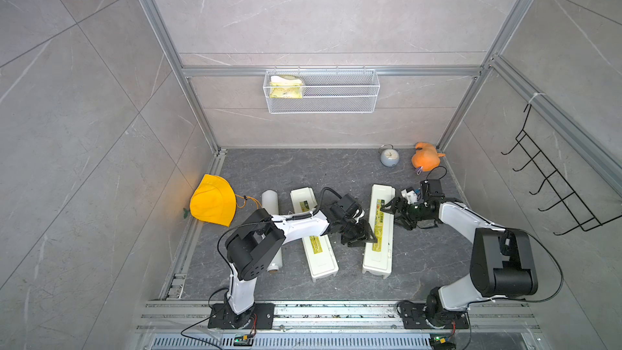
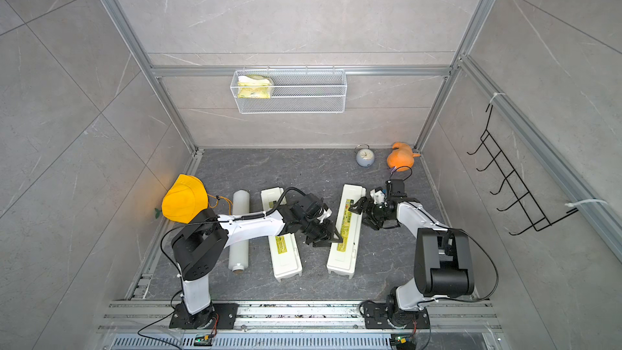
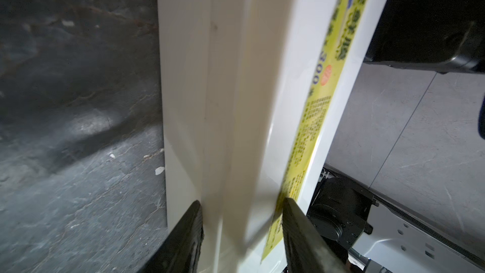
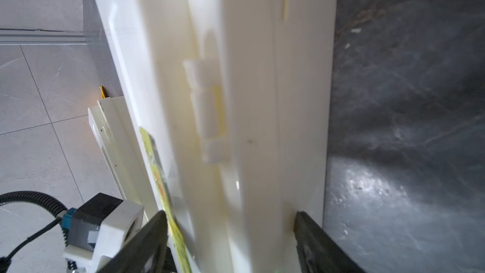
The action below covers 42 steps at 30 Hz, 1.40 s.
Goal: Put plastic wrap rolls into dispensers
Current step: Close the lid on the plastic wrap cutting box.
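Between the left tool's [image 3: 242, 202] matt black, finely ribbed fingers [image 3: 183, 240], the dispenser [image 3: 236, 87] is smooth, glossy white plastic. Its yellow-green label [image 3: 317, 111] looks like paper, perhaps laminated. Beside the tool, the dark surface [image 3: 78, 193] is matt, stone-like and faintly rough.

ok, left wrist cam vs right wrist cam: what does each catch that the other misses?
Left wrist only: the readable print on the yellow label and the right arm. Right wrist only: a white clip on the dispenser, the second dispenser and the left arm. Shared: that same dispenser, running between the fingers of the left end effector and the right end effector, on the dark tabletop.
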{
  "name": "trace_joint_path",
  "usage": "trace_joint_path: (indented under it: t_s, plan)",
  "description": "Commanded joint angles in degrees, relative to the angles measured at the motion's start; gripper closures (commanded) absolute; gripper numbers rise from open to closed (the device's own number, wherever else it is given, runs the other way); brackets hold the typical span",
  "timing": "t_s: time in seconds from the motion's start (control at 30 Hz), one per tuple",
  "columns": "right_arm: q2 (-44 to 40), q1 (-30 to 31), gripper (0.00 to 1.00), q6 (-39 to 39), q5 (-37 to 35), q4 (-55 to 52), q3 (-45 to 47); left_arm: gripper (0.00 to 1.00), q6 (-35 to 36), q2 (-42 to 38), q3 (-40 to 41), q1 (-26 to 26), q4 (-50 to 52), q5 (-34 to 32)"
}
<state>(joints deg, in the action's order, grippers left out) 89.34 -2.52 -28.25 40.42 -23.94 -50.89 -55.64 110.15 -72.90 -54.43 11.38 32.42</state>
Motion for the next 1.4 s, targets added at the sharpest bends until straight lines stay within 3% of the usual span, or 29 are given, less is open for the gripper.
trace_joint_path:
  t_s: [0.0,0.27,0.37,0.6,0.87,1.37]
  plan:
    - [2.3,-0.2,0.24,2.3,3.9,4.0,-3.8,0.49,4.5,5.7,-1.4,1.2,12.6,-2.7]
    - [7.4,-0.6,0.29,2.9,5.2,6.0,-8.3,0.45,9.8,13.0,-11.0,7.2,14.4,-0.9]
    - [9.7,-0.6,0.33,2.0,6.6,7.4,-9.9,0.43,11.9,16.5,-18.2,8.5,16.4,-0.5]
    - [13.2,-0.6,0.33,0.1,8.2,9.3,-14.0,0.43,14.1,26.6,-33.1,9.4,22.1,-0.6]
    - [17.2,-0.6,0.33,-1.4,8.8,10.8,-18.2,0.42,15.0,29.9,-37.8,11.0,25.1,-2.2]
    - [19.5,-0.2,0.33,-6.8,10.8,20.3,-19.0,0.43,14.7,32.8,-37.4,10.3,25.5,-3.8]
